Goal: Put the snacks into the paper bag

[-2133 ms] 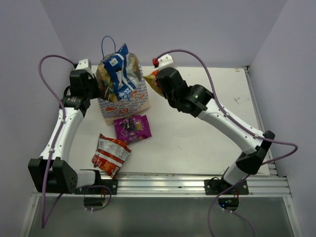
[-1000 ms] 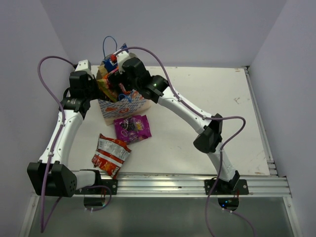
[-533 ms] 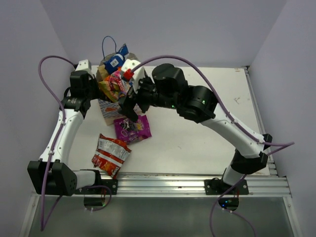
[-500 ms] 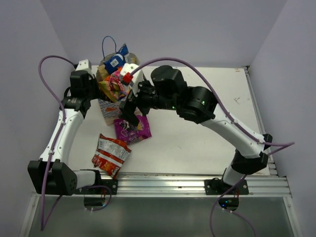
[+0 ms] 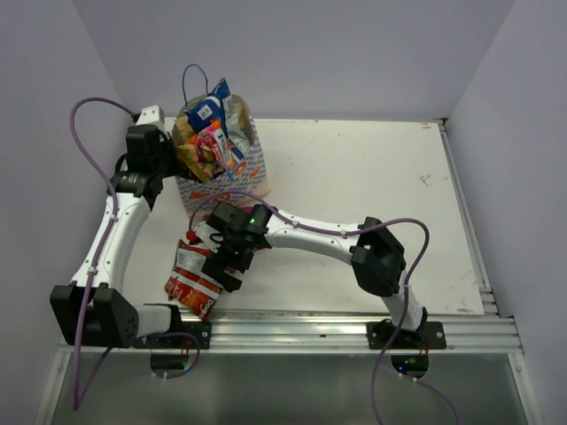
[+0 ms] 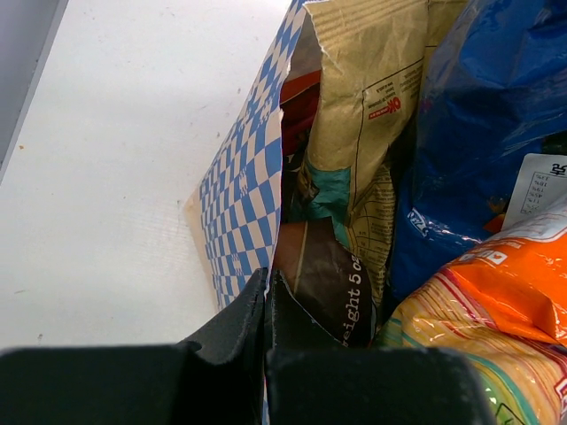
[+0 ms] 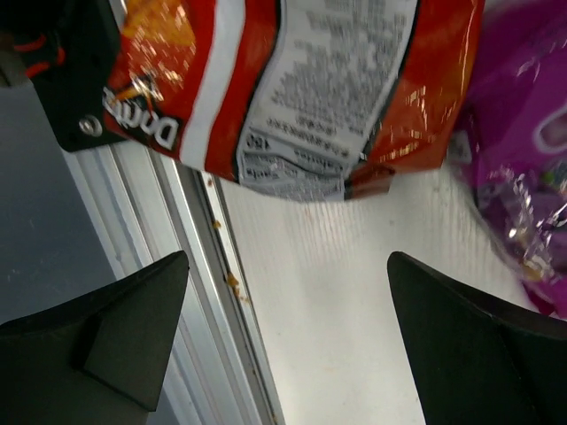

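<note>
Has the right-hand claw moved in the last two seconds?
Yes. The right gripper left the top of the paper bag and came toward the front rail, over the red chip packet.

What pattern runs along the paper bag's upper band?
Blue-and-white checks on the paper bag, clearest in the left wrist view.

Both arms: wht tube links, blk joint housings. L arm (image 5: 113, 235) at frame left, R arm (image 5: 310, 241) across centre. Purple cable (image 5: 81, 124) loops along each. Blk base blocks (image 5: 89, 314) at bottom, on silver rail (image 5: 301, 329). Wht cam box (image 5: 151, 113) upper left. R wrist view: fingers (image 7: 133, 310) matt blk, wedge-shaped.
</note>
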